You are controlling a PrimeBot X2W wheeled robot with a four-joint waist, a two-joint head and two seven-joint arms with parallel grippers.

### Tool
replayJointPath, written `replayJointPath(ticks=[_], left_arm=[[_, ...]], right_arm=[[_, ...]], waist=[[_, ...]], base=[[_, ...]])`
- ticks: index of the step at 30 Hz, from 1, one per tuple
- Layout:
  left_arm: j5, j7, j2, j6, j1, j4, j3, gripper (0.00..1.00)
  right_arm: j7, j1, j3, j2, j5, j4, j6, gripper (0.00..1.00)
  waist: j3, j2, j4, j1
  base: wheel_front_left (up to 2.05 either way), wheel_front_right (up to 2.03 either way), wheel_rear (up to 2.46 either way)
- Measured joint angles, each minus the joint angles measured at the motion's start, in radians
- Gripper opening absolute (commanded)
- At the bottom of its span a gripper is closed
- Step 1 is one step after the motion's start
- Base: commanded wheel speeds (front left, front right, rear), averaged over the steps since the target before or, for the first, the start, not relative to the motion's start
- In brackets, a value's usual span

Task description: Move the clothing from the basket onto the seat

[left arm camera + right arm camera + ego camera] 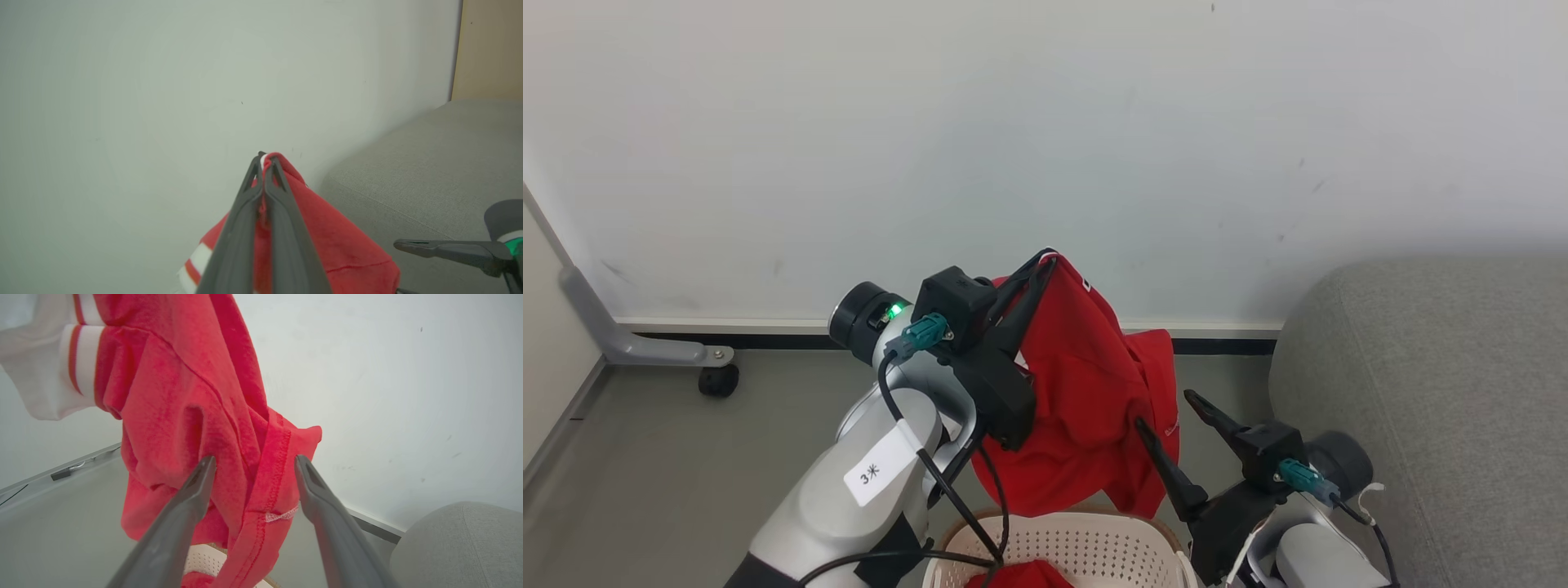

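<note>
A red garment (1086, 408) with white stripes hangs above the cream basket (1086, 543), pinched at its top by my left gripper (1049, 260), which is shut on the cloth (327, 241). The left gripper (264, 157) points toward the pale wall. A second red garment (1013, 576) lies inside the basket. My right gripper (1168, 408) stands open beside the hanging garment's lower right edge; in its wrist view the fingers (192, 494) straddle a red hem (269, 486) without closing. The grey sofa seat (1437, 384) lies to the right.
A pale wall (1045, 147) with a white skirting board runs behind. A grey wheeled frame leg (645, 347) stands at the left on the grey floor (686, 457). A beige panel (488, 49) rises behind the sofa (429, 175).
</note>
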Motion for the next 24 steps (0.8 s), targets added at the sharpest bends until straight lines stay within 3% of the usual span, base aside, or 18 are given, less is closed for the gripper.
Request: replayJointPath(ticks=[10,17,18,19,20,22,23,24], left_arm=[[-0.012,0.023,-0.002,0.000,0.001,-0.056,-0.037,0.00],[-0.022,0.038,-0.003,0.000,0.001,-0.094,-0.054,0.00],[-0.022,0.039,-0.003,0.000,0.001,-0.098,-0.056,0.00],[-0.026,0.039,-0.003,0.000,0.001,-0.101,-0.057,0.00],[-0.029,0.040,-0.003,0.000,0.001,-0.104,-0.058,0.00],[-0.030,0.042,-0.003,0.000,0.002,-0.108,-0.058,0.00],[-0.031,0.042,-0.003,0.000,0.003,-0.109,-0.058,0.00],[-0.034,0.042,-0.003,0.000,0.006,-0.110,-0.056,0.00]], right_arm=[[0.000,-0.074,0.153,-0.002,0.085,0.049,0.000,1.00],[0.000,-0.136,0.203,-0.001,0.147,0.096,0.000,1.00],[0.000,-0.141,0.208,-0.001,0.162,0.102,0.000,0.85],[0.000,-0.145,0.212,-0.002,0.170,0.106,0.000,0.46],[0.000,-0.146,0.218,-0.002,0.176,0.110,0.000,0.40],[0.000,-0.147,0.224,-0.001,0.187,0.120,0.000,0.10],[0.000,-0.148,0.224,-0.001,0.190,0.128,0.000,0.00],[0.000,-0.150,0.227,-0.001,0.197,0.135,0.000,0.00]], waist=[[0.007,0.0000,0.022,0.0000],[0.013,0.0000,0.034,0.0000],[0.015,0.0000,0.036,0.0000],[0.016,0.0000,0.037,0.0001],[0.017,0.0000,0.038,0.0001],[0.019,0.0000,0.039,0.0000],[0.020,0.0000,0.039,0.0000],[0.020,0.0000,0.038,0.0001]], base=[[0.00,0.00,0.00],[0.00,0.00,0.00],[0.00,0.00,0.00],[0.00,0.00,0.00],[0.00,0.00,0.00],[0.00,0.00,0.00],[0.00,0.00,0.00],[0.00,0.00,0.00]])
